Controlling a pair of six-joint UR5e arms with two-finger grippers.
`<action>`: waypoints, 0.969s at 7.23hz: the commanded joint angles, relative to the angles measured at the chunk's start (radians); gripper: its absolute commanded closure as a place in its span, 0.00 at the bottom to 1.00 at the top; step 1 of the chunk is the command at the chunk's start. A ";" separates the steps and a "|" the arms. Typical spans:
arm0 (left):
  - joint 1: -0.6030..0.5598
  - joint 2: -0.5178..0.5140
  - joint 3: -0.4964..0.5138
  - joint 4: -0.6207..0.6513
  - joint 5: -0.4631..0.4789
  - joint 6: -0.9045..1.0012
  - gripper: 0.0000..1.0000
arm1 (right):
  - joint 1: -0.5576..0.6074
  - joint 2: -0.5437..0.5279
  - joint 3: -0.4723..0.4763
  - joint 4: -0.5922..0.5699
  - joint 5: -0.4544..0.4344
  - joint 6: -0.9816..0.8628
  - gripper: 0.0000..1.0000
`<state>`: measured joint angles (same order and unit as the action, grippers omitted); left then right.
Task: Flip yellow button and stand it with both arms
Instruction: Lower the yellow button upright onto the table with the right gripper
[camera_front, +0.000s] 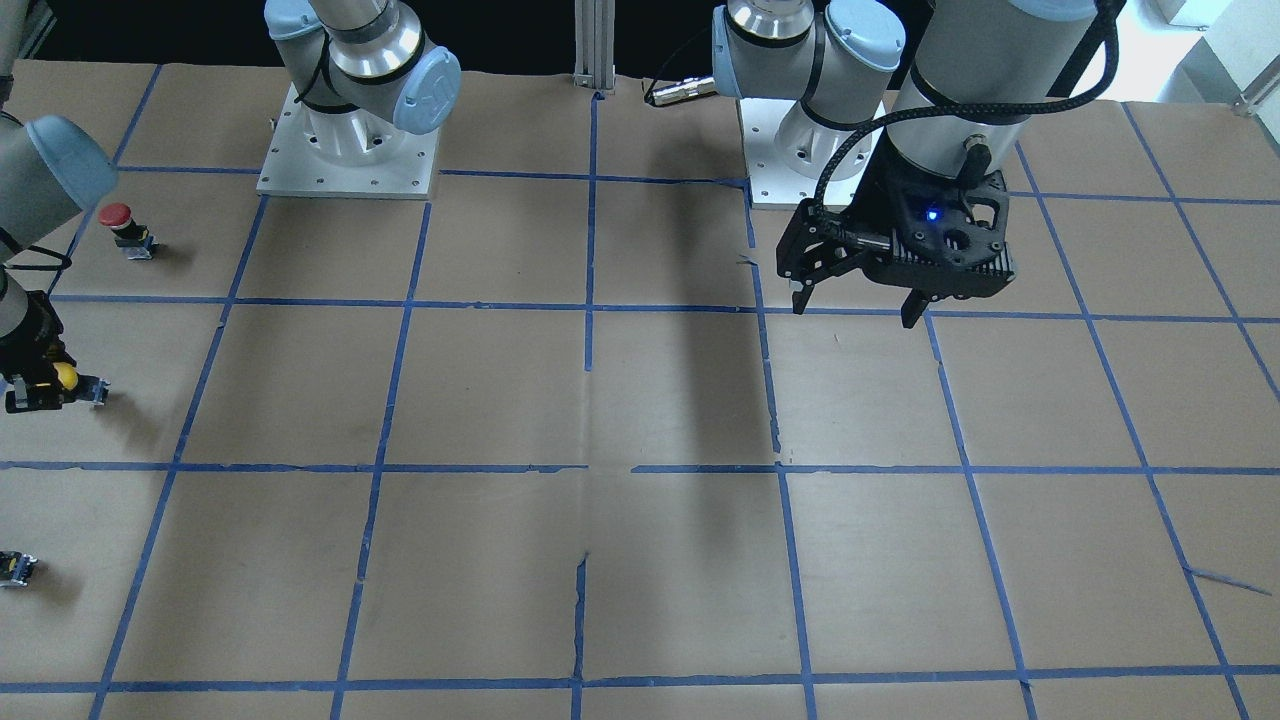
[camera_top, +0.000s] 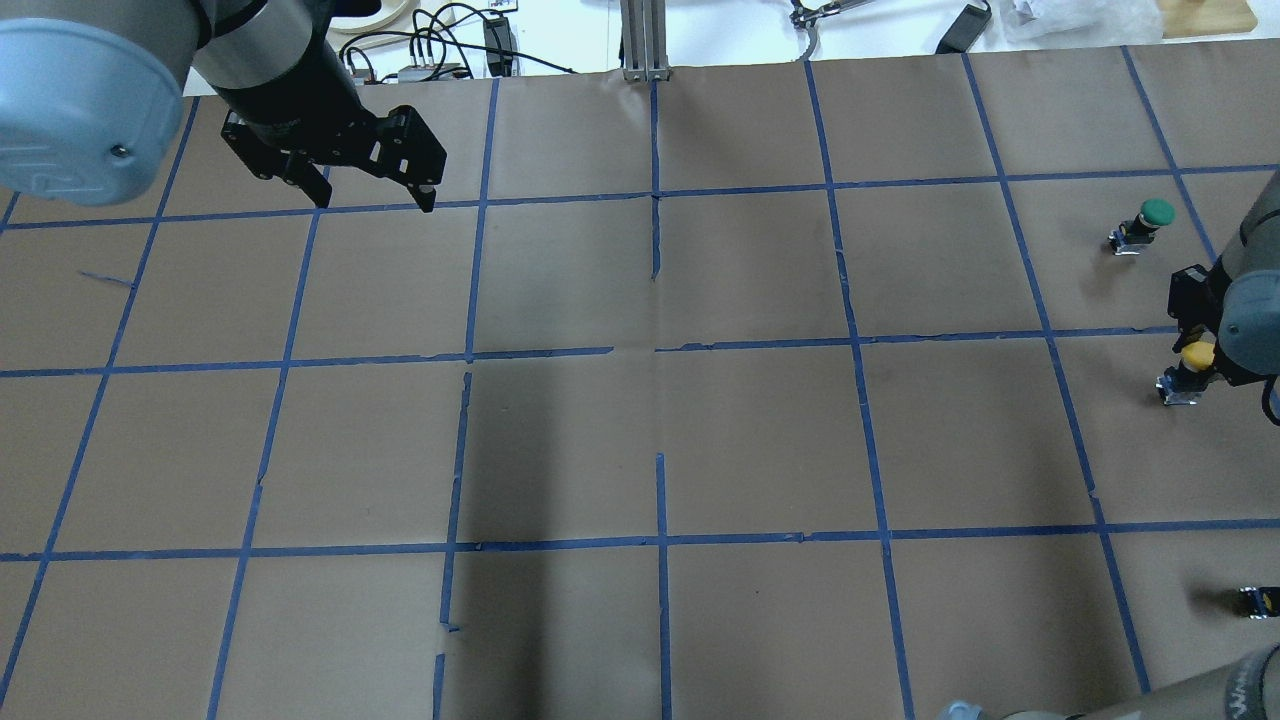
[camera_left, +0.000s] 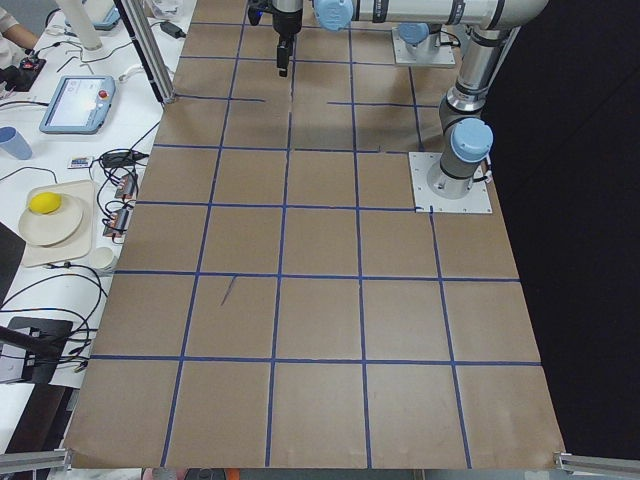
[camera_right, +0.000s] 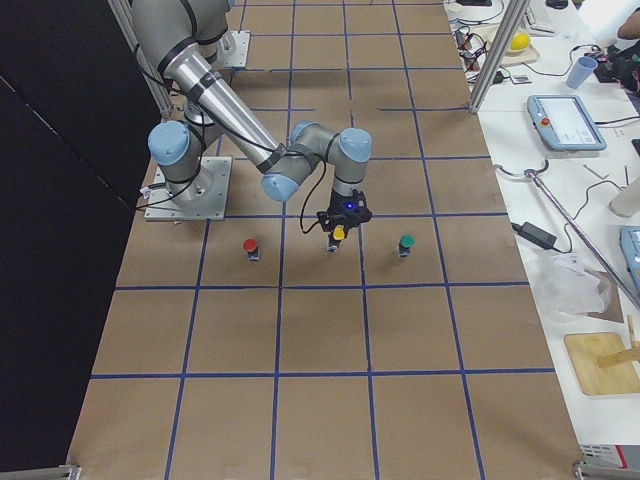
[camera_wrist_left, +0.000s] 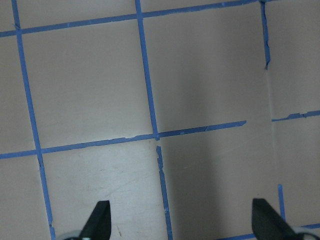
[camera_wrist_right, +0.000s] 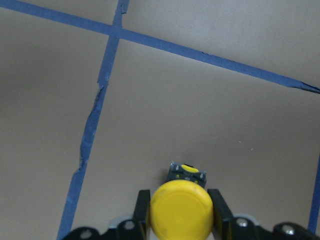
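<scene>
The right arm's black two-finger gripper (camera_wrist_right: 181, 218) is clenched on the yellow button (camera_wrist_right: 181, 207), a small plastic mushroom cap on a black-and-grey switch body, its fingers (camera_wrist_right: 143, 211) pressing both sides of the cap. The button's long axis runs roughly upright, cap up, body down toward the brown paper table with blue tape grid (camera_top: 760, 440), at the robot's far right. The left arm's black two-finger gripper (camera_top: 375, 200) hangs spread wide, holding nothing.

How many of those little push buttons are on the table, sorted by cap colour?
red button: 1
yellow button: 1
green button: 1
capless part: 0
Total: 3
</scene>
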<state>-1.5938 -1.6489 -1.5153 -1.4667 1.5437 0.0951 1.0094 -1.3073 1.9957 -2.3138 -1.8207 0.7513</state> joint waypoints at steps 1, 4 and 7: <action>0.000 -0.002 0.000 0.002 -0.001 0.000 0.00 | 0.000 0.000 0.000 0.002 0.000 -0.001 0.60; 0.002 -0.002 0.001 0.002 -0.002 0.008 0.00 | 0.000 0.005 0.000 0.002 -0.002 -0.003 0.49; 0.000 -0.003 0.001 0.003 -0.004 0.008 0.00 | 0.000 0.002 0.002 0.008 -0.006 -0.001 0.36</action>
<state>-1.5937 -1.6511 -1.5142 -1.4646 1.5413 0.1026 1.0094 -1.3037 1.9961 -2.3071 -1.8256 0.7499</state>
